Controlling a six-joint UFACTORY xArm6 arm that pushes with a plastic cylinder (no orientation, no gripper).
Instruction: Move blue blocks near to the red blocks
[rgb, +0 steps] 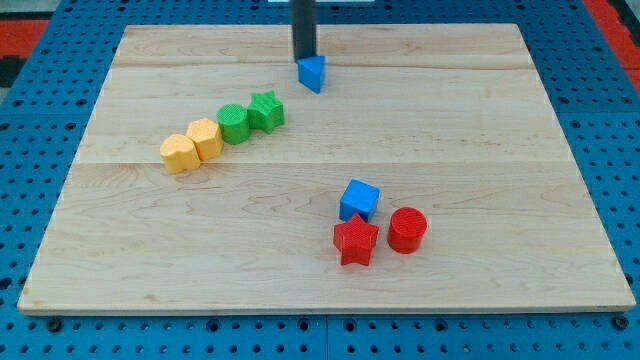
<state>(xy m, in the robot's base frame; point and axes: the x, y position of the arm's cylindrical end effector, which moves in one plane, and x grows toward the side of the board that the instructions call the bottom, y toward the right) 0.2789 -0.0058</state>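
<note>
A small blue triangular block (313, 73) lies near the view's top, middle. My tip (304, 57) is right behind it, on its upper-left side, touching or nearly touching it. A blue cube (359, 200) sits lower right of centre, touching a red star block (355, 240) just below it. A red cylinder (407, 229) stands to the right of the star and the blue cube.
A row of blocks runs diagonally at the view's left: a green star (266, 110), a green cylinder (234, 123), a yellow block (205, 138) and an orange-yellow block (180, 153). The wooden board (500, 120) rests on a blue pegboard table.
</note>
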